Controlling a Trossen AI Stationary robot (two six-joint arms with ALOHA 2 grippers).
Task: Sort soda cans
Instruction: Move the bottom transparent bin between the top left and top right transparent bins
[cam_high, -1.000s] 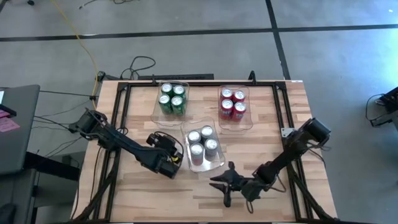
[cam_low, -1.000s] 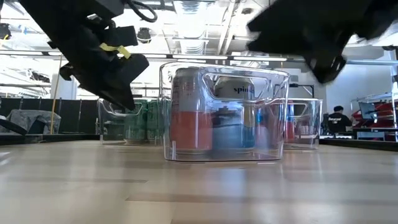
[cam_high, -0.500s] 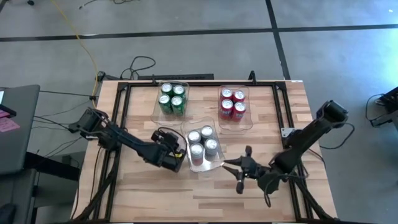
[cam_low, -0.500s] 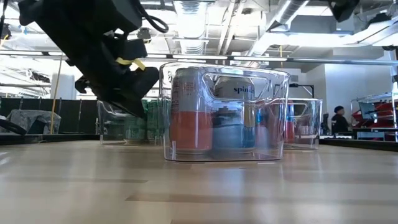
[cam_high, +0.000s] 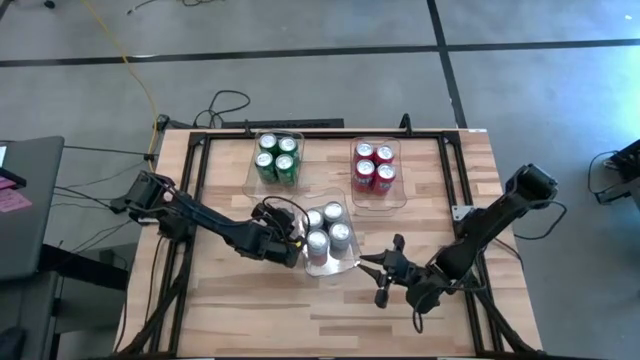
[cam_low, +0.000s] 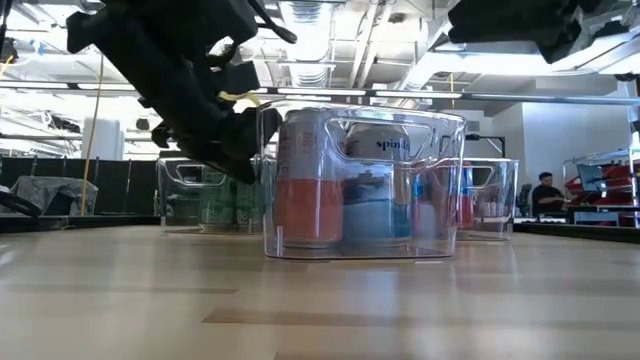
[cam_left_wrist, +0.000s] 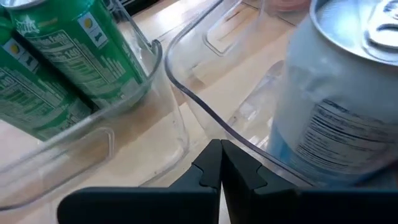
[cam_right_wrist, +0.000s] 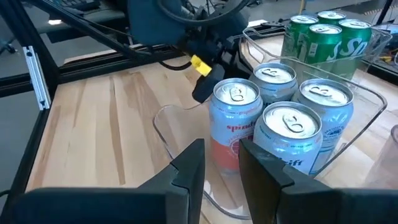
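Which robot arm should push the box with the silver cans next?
Probably the left one. The left claw is shut and right against the side of the silver cans' bin, while the right claw sits a little apart near its corner.

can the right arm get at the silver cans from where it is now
Probably yes: the right gripper sits open just off the near end of the clear bin, and the silver cans stand open-topped; the left gripper crowds the far side.

Red cans (cam_low: 466, 205) mostly hidden behind middle bin (cam_low: 440, 190) in low view. Silver can (cam_left_wrist: 348, 93) cut by left wrist frame edge. Distant person (cam_low: 545, 192) too small to detail.
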